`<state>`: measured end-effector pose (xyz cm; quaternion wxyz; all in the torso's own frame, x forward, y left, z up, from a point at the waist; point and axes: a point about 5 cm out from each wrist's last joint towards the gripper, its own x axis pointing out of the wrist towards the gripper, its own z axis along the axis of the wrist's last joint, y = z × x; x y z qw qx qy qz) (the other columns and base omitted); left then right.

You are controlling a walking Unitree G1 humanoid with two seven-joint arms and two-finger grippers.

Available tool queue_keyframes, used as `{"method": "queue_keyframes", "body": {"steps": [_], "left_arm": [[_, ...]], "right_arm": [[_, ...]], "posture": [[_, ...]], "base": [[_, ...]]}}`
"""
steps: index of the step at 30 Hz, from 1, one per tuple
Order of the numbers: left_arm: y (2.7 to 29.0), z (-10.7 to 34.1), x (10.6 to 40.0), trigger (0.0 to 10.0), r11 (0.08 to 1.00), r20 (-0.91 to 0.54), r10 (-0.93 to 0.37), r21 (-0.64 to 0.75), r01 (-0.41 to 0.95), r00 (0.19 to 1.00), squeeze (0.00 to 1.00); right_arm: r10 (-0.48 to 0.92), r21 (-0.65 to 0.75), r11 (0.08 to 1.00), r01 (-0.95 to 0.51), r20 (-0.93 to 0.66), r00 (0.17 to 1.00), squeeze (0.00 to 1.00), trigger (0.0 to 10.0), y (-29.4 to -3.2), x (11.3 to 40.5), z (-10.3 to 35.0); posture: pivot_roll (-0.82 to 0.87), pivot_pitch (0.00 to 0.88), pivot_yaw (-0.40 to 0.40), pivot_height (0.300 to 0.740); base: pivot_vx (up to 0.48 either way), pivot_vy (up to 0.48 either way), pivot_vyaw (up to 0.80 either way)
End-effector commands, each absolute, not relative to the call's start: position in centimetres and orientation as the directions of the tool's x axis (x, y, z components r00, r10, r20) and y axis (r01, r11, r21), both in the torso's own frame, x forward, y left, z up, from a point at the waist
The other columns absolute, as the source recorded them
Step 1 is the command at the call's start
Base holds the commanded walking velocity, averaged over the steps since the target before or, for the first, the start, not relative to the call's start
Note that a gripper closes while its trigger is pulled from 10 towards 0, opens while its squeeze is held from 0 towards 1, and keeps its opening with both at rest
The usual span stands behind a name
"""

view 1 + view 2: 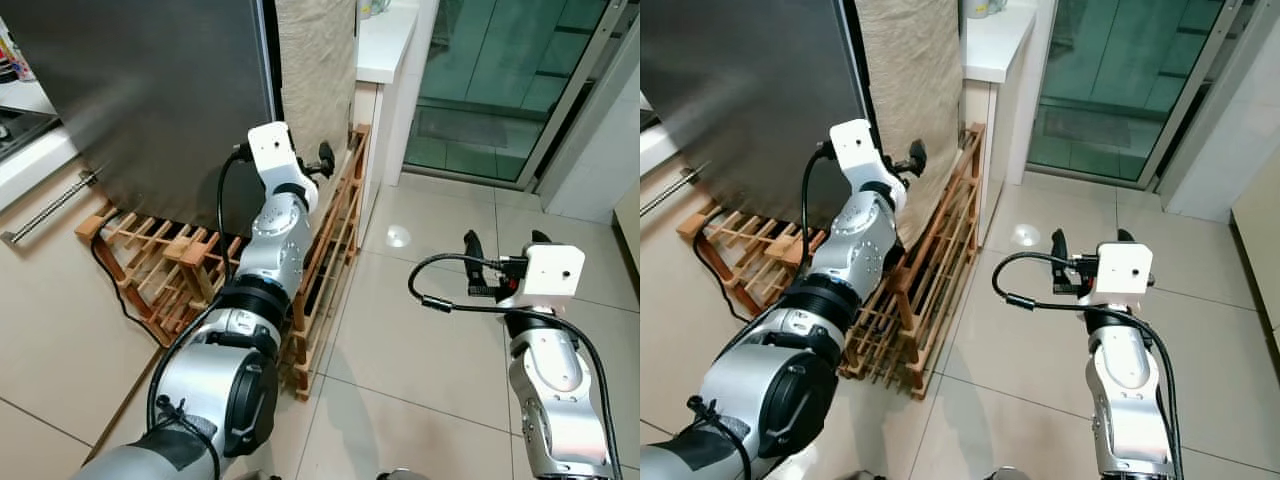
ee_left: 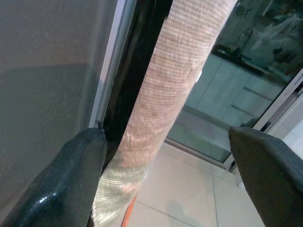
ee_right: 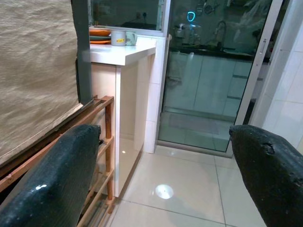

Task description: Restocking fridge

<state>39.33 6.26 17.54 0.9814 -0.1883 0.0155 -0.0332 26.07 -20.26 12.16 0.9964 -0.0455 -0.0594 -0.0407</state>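
The fridge's grey steel door (image 1: 140, 90) stands at the upper left, with a dark seam (image 2: 137, 61) running down its edge. A beige woven cloth (image 1: 315, 70) covers the fridge's side beyond the seam. My left gripper (image 1: 322, 160) is raised to that door edge and is open. In the left wrist view its fingers (image 2: 71, 179) stand wide apart, with the seam and the cloth between them and nothing held. My right gripper (image 1: 505, 245) hovers open and empty over the tiled floor to the right, with its fingers (image 3: 57, 179) pointing towards the glass sliding door.
A wooden slatted rack (image 1: 320, 270) stands along the foot of the fridge, with a black cable (image 1: 120, 295) by it. A white counter (image 3: 128, 49) with dishes stands beyond the fridge. A glass sliding door (image 1: 500, 80) is at the back. Tiled floor (image 1: 420, 350) stretches out to the right.
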Motion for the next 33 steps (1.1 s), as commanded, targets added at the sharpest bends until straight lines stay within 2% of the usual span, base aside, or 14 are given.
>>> {"method": "queue_keyframes", "body": {"steps": [1,4,7,11,13,15,18,20,24,26,33], "left_arm": [[4.9,17.5,39.1,10.0,0.948,-0.021,-0.114,-0.301,0.103,0.993,0.0],[4.7,17.6,39.1,10.0,0.956,-0.008,-0.12,-0.269,0.113,0.993,0.0],[3.9,18.0,39.0,10.0,0.961,0.027,-0.169,-0.22,0.17,0.985,0.0],[2.1,18.4,38.6,10.0,0.937,0.056,-0.263,-0.224,0.269,0.963,0.0],[0.1,18.6,37.8,10.0,0.886,0.08,-0.377,-0.259,0.385,0.923,0.0],[-0.4,18.7,37.7,10.0,0.866,0.088,-0.403,-0.286,0.41,0.911,0.0],[-1.5,19.2,37.2,10.0,0.781,0.127,-0.481,-0.386,0.49,0.867,0.0],[-1.8,19.5,37.0,10.0,0.759,0.149,-0.505,-0.392,0.519,0.85,0.0],[-1.3,19.4,37.1,10.0,0.815,0.129,-0.481,-0.297,0.497,0.867,0.0],[-0.3,19.0,37.4,10.0,0.875,0.114,-0.438,-0.174,0.452,0.892,0.0],[4.7,19.2,36.9,10.0,0.924,0.185,-0.348,-0.096,0.369,0.919,0.0]], "right_arm": [[-0.08,-0.095,0.991,0.093,0.128,0.988,0.0,10.0,-20.5,25.8,12.4],[-0.08,-0.096,0.991,0.092,0.128,0.989,0.0,10.0,-20.5,25.8,12.4],[-0.078,-0.096,0.991,0.09,0.128,0.989,0.0,10.0,-20.4,25.9,12.4],[-0.078,-0.096,0.991,0.09,0.128,0.989,0.0,10.0,-20.4,25.9,12.4],[-0.077,-0.096,0.991,0.09,0.129,0.989,0.0,10.0,-20.4,25.9,12.4],[-0.077,-0.097,0.991,0.09,0.129,0.989,0.0,10.0,-20.5,25.9,12.4],[-0.079,-0.096,0.991,0.092,0.13,0.988,0.0,10.0,-20.5,25.9,12.4],[-0.08,-0.096,0.991,0.093,0.13,0.988,0.0,10.0,-20.5,25.9,12.4],[-0.082,-0.096,0.991,0.095,0.131,0.988,0.0,10.0,-20.5,25.9,12.4],[-0.083,-0.095,0.991,0.096,0.133,0.988,0.0,10.0,-20.4,25.9,12.5],[-0.076,-0.091,0.992,0.091,0.155,0.985,0.0,10.0,-20.4,25.4,13.1]], "posture": [[-0.17,0.0,0.052,0.727],[-0.17,0.0,0.052,0.727],[-0.17,0.0,0.051,0.727],[-0.17,0.0,0.051,0.727],[-0.17,0.0,0.052,0.727],[-0.17,0.0,0.052,0.727],[-0.17,0.0,0.054,0.727],[-0.17,0.0,0.054,0.727],[-0.17,0.0,0.054,0.727],[-0.17,0.0,0.06,0.727],[-0.15,0.0,0.062,0.727]], "base": [[0.0,0.0,0.0],[0.0,0.0,0.0],[0.0,0.0,0.0],[0.0,0.0,0.0],[0.0,0.0,0.0],[0.0,0.0,0.0],[0.0,0.0,0.0],[0.0,0.0,0.0],[0.0,0.0,0.0],[0.0,0.0,0.0],[0.0,0.0,0.0]]}}
